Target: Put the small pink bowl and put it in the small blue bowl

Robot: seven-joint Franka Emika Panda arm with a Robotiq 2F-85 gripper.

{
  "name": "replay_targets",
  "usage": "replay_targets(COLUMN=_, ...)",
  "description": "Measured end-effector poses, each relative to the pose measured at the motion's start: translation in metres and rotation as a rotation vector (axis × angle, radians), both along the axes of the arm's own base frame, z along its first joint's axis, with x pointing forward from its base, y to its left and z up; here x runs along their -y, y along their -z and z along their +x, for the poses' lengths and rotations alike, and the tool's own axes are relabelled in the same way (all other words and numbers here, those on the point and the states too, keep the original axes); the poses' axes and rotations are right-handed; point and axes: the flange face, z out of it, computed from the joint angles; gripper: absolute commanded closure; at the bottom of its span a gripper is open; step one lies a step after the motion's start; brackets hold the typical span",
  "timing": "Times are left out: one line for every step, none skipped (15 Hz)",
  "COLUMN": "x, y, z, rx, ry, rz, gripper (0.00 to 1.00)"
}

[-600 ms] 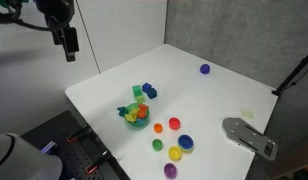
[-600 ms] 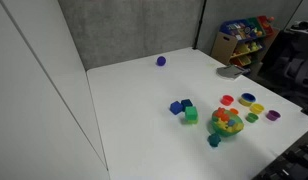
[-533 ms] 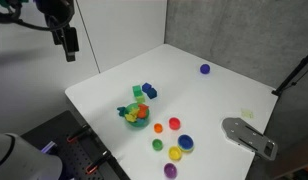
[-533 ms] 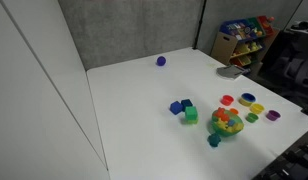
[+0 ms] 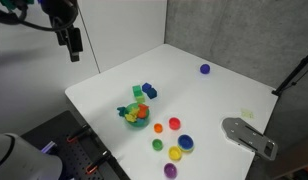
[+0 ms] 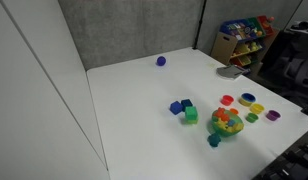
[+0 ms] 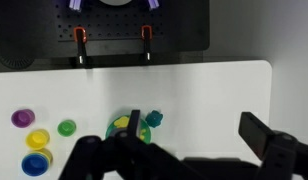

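The small pink bowl (image 5: pixel 175 124) sits on the white table (image 5: pixel 194 95) near its middle, also showing in the exterior view from the opposite side (image 6: pixel 228 100). The small blue bowl (image 5: pixel 185 142) sits just beside it and shows at the lower left of the wrist view (image 7: pixel 35 163). My gripper (image 5: pixel 72 45) is high above the table's left edge, well away from both bowls. In the wrist view the gripper (image 7: pixel 199 135) is open and empty. The pink bowl does not show in the wrist view.
Yellow (image 5: pixel 176 154), green (image 5: pixel 158 145) and purple (image 5: pixel 170 170) bowls lie near the blue one. A pile of coloured toys (image 5: pixel 136 113) and blue blocks (image 5: pixel 148 91) sit mid-table. A purple ball (image 5: pixel 205 69) lies far back. A grey object (image 5: pixel 249 136) sits at the edge.
My gripper has shifted slightly to the right in the exterior view. The bowls and toys have not moved.
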Motion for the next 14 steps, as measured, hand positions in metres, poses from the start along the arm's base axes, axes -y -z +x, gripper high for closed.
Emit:
replay_targets(x=0.001, y=0.001, z=0.004, rx=0.011, ry=0.006, rz=-0.004, gripper=0.00)
replay_targets(x=0.002, y=0.002, z=0.008, rx=0.022, ry=0.011, rz=-0.009, gripper=0.00)
replay_targets(x=0.003, y=0.004, z=0.013, rx=0.036, ry=0.016, rz=-0.018, gripper=0.00)
replay_targets(x=0.006, y=0.006, z=0.018, rx=0.049, ry=0.022, rz=-0.030, gripper=0.00)
replay_targets(x=0.008, y=0.007, z=0.024, rx=0.061, ry=0.028, rz=-0.043, gripper=0.00)
replay_targets(x=0.012, y=0.010, z=0.029, rx=0.072, ry=0.035, rz=-0.055, gripper=0.00)
replay_targets(x=0.016, y=0.012, z=0.034, rx=0.082, ry=0.042, rz=-0.068, gripper=0.00)
replay_targets(x=0.020, y=0.015, z=0.040, rx=0.093, ry=0.051, rz=-0.081, gripper=0.00)
replay_targets(x=0.025, y=0.018, z=0.046, rx=0.102, ry=0.061, rz=-0.094, gripper=0.00)
replay_targets(x=0.031, y=0.021, z=0.052, rx=0.110, ry=0.070, rz=-0.107, gripper=0.00)
replay_targets(x=0.037, y=0.025, z=0.058, rx=0.118, ry=0.080, rz=-0.121, gripper=0.00)
replay_targets(x=0.044, y=0.029, z=0.064, rx=0.128, ry=0.090, rz=-0.135, gripper=0.00)
replay_targets(x=0.052, y=0.033, z=0.071, rx=0.138, ry=0.100, rz=-0.150, gripper=0.00)
replay_targets(x=0.059, y=0.039, z=0.077, rx=0.148, ry=0.110, rz=-0.163, gripper=0.00)
